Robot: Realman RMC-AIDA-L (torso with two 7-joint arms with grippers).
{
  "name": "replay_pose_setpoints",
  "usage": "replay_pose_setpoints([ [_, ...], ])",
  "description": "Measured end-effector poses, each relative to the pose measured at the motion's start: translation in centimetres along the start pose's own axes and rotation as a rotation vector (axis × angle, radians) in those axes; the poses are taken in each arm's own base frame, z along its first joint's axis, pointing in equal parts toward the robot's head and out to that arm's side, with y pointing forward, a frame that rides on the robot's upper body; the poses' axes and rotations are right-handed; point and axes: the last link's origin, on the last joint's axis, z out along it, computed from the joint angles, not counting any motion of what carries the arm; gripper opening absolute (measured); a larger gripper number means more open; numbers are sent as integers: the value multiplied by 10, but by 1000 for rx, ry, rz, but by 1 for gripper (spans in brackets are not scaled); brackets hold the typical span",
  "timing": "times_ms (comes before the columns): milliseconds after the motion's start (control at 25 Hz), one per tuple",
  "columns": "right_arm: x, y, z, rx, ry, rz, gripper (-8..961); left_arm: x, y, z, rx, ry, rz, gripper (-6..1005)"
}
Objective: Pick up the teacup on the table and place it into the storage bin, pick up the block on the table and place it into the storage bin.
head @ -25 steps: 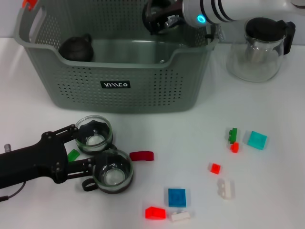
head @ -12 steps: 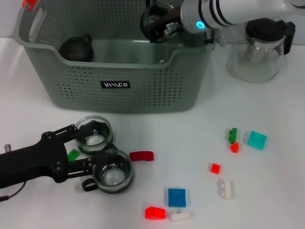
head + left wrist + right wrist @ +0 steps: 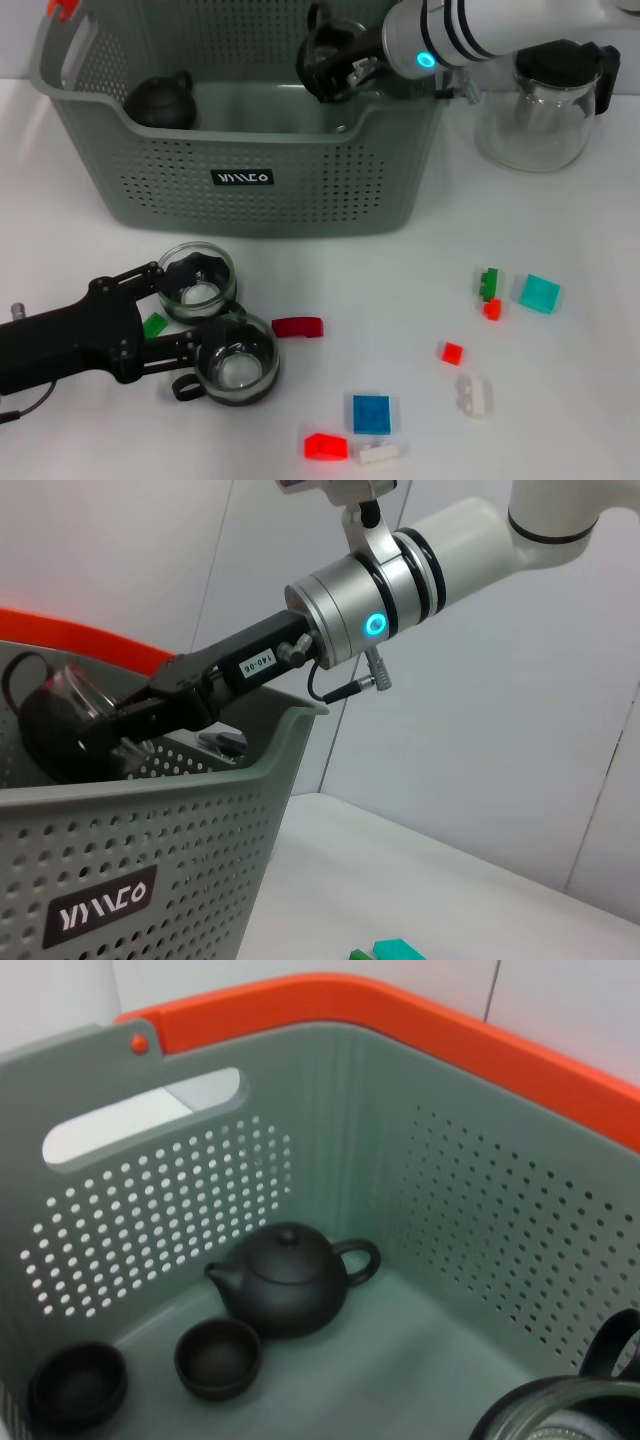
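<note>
Head view: the right gripper [image 3: 325, 62] holds a glass teacup [image 3: 322, 40] over the bin [image 3: 240, 180] – released tilted, it could strike the black teapot [image 3: 290, 1278]; left gripper [image 3: 190, 325], fingers wide, flanks two cups [image 3: 198, 280] near a red block [image 3: 298, 327].

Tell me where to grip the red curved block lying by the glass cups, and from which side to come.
Judging by its pose, grip the red curved block across its short width, pads on the two long edges, coming straight down from above. It lies flat on the table, and the nearer glass cup sits close on one end, so a side approach looks cramped.
</note>
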Motion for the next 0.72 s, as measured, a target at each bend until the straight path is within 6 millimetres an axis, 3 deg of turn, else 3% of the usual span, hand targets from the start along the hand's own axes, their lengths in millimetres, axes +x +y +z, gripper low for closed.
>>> replay_pose_setpoints([
  [720,3,2,-1,-23,17,-2,152,0,0,0,0,2,1,873],
])
